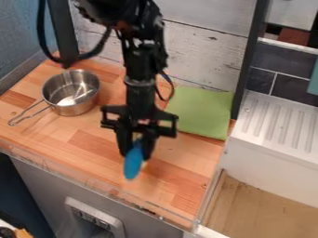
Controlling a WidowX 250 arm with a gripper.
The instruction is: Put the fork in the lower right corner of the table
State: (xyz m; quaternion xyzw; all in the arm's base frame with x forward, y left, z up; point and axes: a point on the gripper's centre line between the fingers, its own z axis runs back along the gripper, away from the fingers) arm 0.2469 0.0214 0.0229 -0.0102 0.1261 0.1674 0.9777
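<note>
The black gripper (138, 148) hangs over the middle of the wooden table (93, 142), a little above its front part. It is shut on a blue, elongated piece, seemingly the fork (133, 163), which points down toward the front edge. The fingers cover the upper part of the blue piece, and its tines cannot be made out. Whether its lower tip touches the wood is hard to tell.
A metal pot (71, 92) stands at the back left, its handle toward the front left. Behind and right of the gripper lies a green cloth (200, 111). A white drainboard (279, 121) and raised sink edge border the table's right side.
</note>
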